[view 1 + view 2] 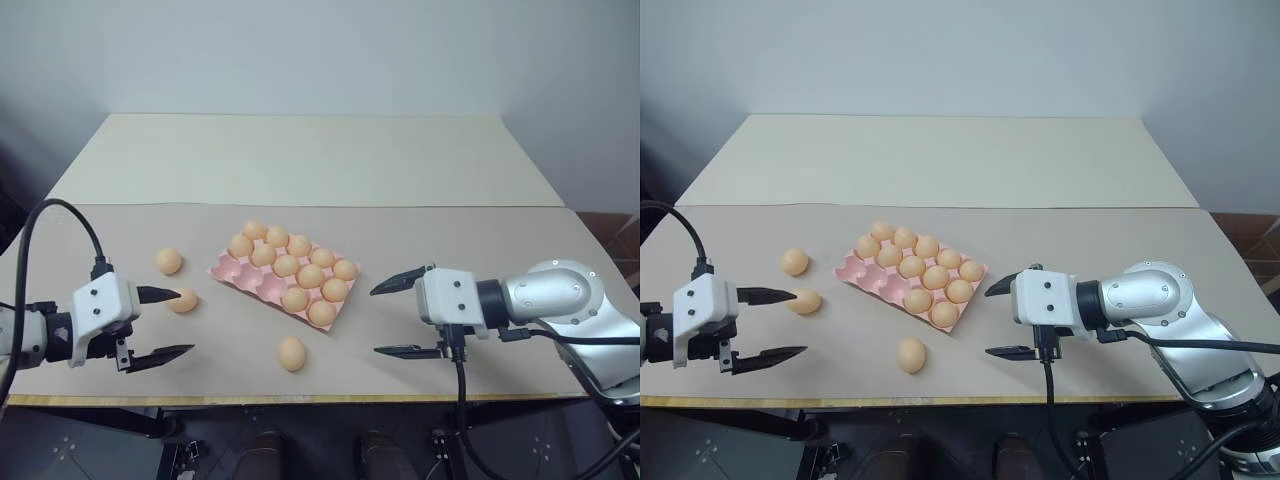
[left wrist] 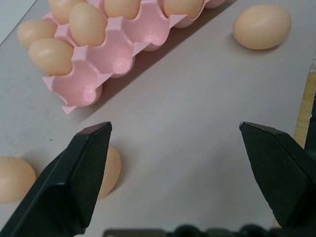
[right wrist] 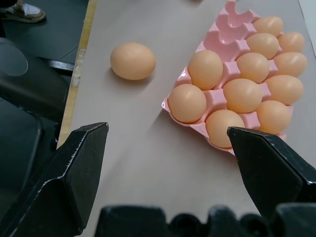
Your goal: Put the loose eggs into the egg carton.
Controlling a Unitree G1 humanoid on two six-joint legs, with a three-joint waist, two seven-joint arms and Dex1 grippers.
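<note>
While the pink egg carton (image 1: 283,279) lay askew near the middle of the desk (image 1: 330,160), twelve light orange-brown eggs sat in its cups and three cups at the left of its front edge stood empty. Three loose eggs lay on the desk outside it: one egg (image 1: 168,261) to the left of the carton, a second egg (image 1: 183,299) a little nearer the front edge, and a third egg (image 1: 291,353) in front of the carton, close to the desk's front edge. The left end effector (image 1: 165,323) hovered at the front left with its two black fingers spread wide and nothing between them; its upper fingertip lay just beside the second egg, partly covering it in the left wrist view. The right end effector (image 1: 388,318) hung to the right of the carton, pointing toward it, its fingers likewise spread wide and empty, apart from the carton's right end.
</note>
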